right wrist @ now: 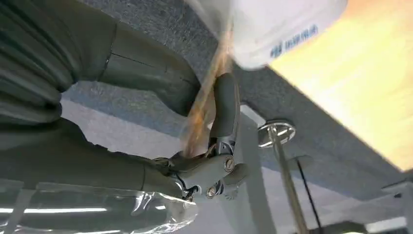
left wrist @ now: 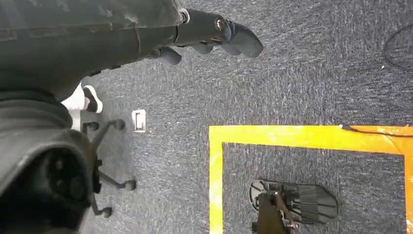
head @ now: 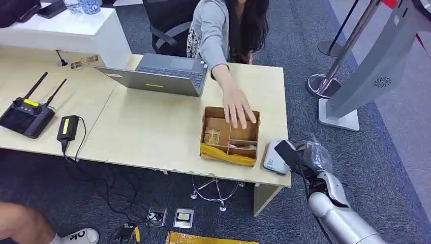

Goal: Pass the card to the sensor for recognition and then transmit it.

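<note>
My right hand [head: 309, 156] hovers at the table's front right corner, right beside the white sensor box [head: 274, 158]. In the right wrist view a thin brownish card [right wrist: 204, 112], edge-on and blurred, is pinched between the thumb and a dark finger [right wrist: 225, 105] of my right hand [right wrist: 214, 156], just short of the sensor box [right wrist: 277, 29]. My left hand [left wrist: 214, 34] hangs over the carpet with loosely bent fingers, holding nothing.
A person seated behind the table [head: 152, 132] holds a hand [head: 238, 109] out above a compartmented cardboard box [head: 228, 153] left of the sensor. A laptop [head: 162, 76], a remote controller [head: 25, 116] and a charger [head: 67, 127] lie further left. A grey kiosk [head: 371, 71] and stanchions [head: 322, 84] stand on the right.
</note>
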Controlling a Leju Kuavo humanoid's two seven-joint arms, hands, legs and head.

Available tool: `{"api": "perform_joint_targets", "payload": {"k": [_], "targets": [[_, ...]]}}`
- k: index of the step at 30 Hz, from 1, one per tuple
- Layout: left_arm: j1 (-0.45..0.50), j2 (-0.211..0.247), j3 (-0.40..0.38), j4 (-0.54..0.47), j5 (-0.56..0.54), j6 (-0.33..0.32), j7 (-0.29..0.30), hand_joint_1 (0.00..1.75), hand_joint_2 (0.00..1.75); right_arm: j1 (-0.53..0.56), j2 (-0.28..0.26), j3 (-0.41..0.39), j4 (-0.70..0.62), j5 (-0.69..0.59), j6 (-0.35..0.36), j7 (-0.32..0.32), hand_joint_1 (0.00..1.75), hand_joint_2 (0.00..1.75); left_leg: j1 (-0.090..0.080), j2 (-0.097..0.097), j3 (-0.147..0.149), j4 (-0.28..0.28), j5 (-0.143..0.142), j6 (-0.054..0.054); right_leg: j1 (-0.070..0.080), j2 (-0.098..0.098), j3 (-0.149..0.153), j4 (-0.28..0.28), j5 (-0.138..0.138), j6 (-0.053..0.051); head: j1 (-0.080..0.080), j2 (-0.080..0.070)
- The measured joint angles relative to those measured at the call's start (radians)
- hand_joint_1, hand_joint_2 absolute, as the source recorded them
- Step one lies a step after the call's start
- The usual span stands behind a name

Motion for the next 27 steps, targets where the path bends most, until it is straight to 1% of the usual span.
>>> {"api": "perform_joint_targets", "payload": {"k": [4, 8, 16, 19, 20, 23, 27], "targets": [[0.0, 0.0, 0.0, 0.0, -0.001, 0.0, 0.0, 0.0, 0.0, -0.024, -0.012, -0.028, -0.044, 0.009, 0.002, 0.04, 1.75, 1.75, 0.0, 0.0, 0.0, 0.0, 0.0, 0.0, 0.0, 0.001, 0.0, 0.0, 0.0, 0.0, 0.0, 0.0], [0.0, 0.0, 0.0, 0.0, -0.003, -0.001, 0.0, 0.0, 0.0, -0.072, -0.016, -0.05, -0.092, 0.004, 0.006, 0.06, 1.75, 1.75, 0.0, 0.001, 0.0, 0.0, 0.0, 0.0, 0.0, 0.002, 0.0, 0.0, 0.0, 0.0, 0.0, 0.0], [0.0, 0.0, 0.0, 0.0, -0.005, -0.005, 0.0, 0.0, 0.0, -0.1, -0.015, -0.062, -0.142, -0.001, 0.005, 0.055, 1.75, 1.75, 0.0, 0.001, 0.0, 0.0, 0.0, 0.0, 0.0, 0.002, 0.0, 0.0, 0.0, 0.0, 0.0, 0.0], [-0.002, -0.001, 0.0, 0.0, -0.008, -0.01, -0.001, 0.0, 0.0, -0.135, -0.011, -0.058, -0.152, 0.002, 0.022, 0.051, 1.75, 1.75, 0.0, 0.001, -0.001, 0.0, 0.0, 0.0, 0.0, 0.002, 0.0, 0.0, 0.0, 0.0, 0.0, 0.0], [-0.003, -0.001, 0.0, 0.0, -0.011, -0.014, -0.001, 0.0, 0.0, -0.151, -0.005, -0.056, -0.154, 0.005, 0.031, 0.051, 1.75, 1.75, 0.0, 0.001, 0.0, 0.0, 0.0, 0.0, 0.0, 0.002, 0.0, 0.0, 0.0, 0.0, 0.0, 0.0], [-0.011, -0.006, -0.002, 0.0, -0.022, -0.028, 0.002, 0.0, 0.0, -0.192, 0.036, -0.042, -0.154, 0.017, 0.047, 0.039, 1.75, 1.75, 0.0, 0.001, 0.0, 0.0, 0.0, 0.0, 0.0, 0.002, 0.0, 0.0, 0.0, 0.0, 0.0, 0.0], [-0.022, -0.014, -0.005, 0.0, -0.022, -0.044, 0.019, 0.0, 0.0, -0.216, 0.113, -0.018, -0.14, 0.015, 0.049, -0.024, 1.75, 1.75, 0.002, 0.001, -0.001, 0.0, 0.0, -0.001, 0.002, 0.002, 0.0, 0.001, 0.0, 0.0, 0.0, 0.0]]}}
